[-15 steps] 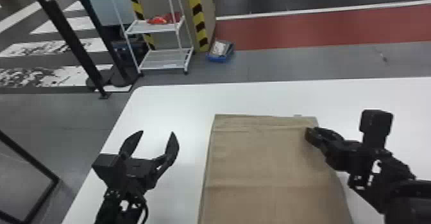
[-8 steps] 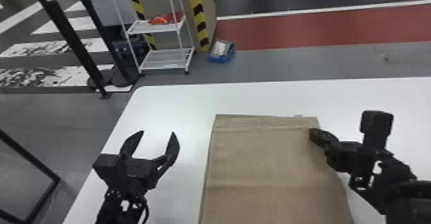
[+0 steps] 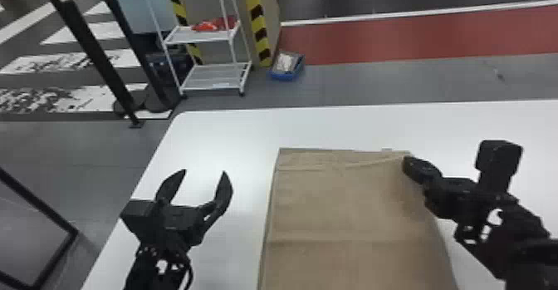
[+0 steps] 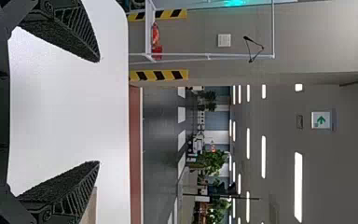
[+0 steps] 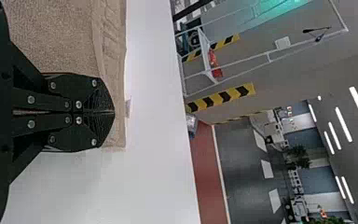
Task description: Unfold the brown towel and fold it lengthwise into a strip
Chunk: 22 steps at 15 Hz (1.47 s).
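The brown towel (image 3: 344, 210) lies spread flat on the white table, with a creased band along its far edge. My right gripper (image 3: 407, 163) is at the towel's far right corner. In the right wrist view, my right gripper (image 5: 113, 112) has its fingers together over the border of the towel (image 5: 51, 32); whether cloth is pinched between them cannot be made out. To the left of the towel, my left gripper (image 3: 205, 171) stands open above bare tabletop. The left wrist view has my left gripper (image 4: 98, 112) with its fingers wide apart, the towel (image 4: 91, 205) beside one finger.
The white table (image 3: 224, 135) extends beyond the towel's far edge and to both sides. On the floor past it stand a white wire shelf (image 3: 216, 77) and a blue bin (image 3: 286, 65). Black posts (image 3: 89, 52) rise at the far left.
My right gripper has stayed almost in place at the towel's corner. The left arm has kept its place, and the towel lies nearly as before.
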Tool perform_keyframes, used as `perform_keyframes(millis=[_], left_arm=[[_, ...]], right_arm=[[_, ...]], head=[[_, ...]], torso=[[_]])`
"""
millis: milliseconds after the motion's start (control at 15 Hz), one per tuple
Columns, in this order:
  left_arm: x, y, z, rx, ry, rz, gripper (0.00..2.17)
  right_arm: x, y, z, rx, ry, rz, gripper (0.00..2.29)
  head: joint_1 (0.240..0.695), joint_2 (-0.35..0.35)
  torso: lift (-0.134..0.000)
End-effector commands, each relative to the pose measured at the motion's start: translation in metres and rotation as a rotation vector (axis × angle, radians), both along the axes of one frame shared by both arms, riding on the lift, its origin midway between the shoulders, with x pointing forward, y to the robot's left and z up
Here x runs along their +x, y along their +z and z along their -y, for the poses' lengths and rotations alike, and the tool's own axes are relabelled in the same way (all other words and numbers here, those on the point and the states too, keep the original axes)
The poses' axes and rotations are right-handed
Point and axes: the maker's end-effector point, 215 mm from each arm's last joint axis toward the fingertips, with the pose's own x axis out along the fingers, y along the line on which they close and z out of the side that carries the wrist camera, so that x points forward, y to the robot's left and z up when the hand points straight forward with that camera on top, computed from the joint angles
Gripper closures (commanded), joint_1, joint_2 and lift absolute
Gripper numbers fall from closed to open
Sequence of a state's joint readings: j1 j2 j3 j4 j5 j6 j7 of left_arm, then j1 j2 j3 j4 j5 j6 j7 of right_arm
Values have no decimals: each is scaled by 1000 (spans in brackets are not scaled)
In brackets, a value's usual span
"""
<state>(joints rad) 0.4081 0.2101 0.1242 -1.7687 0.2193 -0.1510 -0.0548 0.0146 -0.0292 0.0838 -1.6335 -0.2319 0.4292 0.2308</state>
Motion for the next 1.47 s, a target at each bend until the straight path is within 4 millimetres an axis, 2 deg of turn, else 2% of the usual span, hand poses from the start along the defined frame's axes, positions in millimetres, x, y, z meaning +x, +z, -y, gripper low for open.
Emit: perform_keyframes(millis=[0,133,267,533,600,667,800,933,1133,1400], left_arm=[[0,0,0,0,1,0,103],[0,1,-1,1,2,3,103],[0,2,-5,3,8,5,103],[-4,15,-27,8,44,24,103],[-5,18,-34,7,59,30,103],[-8,21,-47,11,83,34,103],[-11,28,-70,5,129,45,103],[-19,35,-97,4,200,56,103],[-28,42,-122,5,264,68,103],[-30,41,-127,-2,293,66,100]], right_arm=[[-6,15,-4,8,7,30,1187],[-13,24,-13,13,24,47,1187],[-21,39,-34,29,64,74,1187],[-48,76,-111,55,208,139,1214],[-58,80,-131,56,247,149,1214],[-67,84,-152,62,295,160,1214],[-77,98,-186,61,362,187,1214],[-85,100,-214,45,421,195,1214],[-97,83,-248,18,498,171,1214],[-112,52,-285,-14,590,121,1190]], head=[[695,233],[695,237],[695,244],[695,306],[695,325],[695,350],[695,350],[695,350],[695,350],[695,350]], torso=[[-125],[-125],[-125],[-125],[-125],[-125],[-125],[-125],[-125],[-125]])
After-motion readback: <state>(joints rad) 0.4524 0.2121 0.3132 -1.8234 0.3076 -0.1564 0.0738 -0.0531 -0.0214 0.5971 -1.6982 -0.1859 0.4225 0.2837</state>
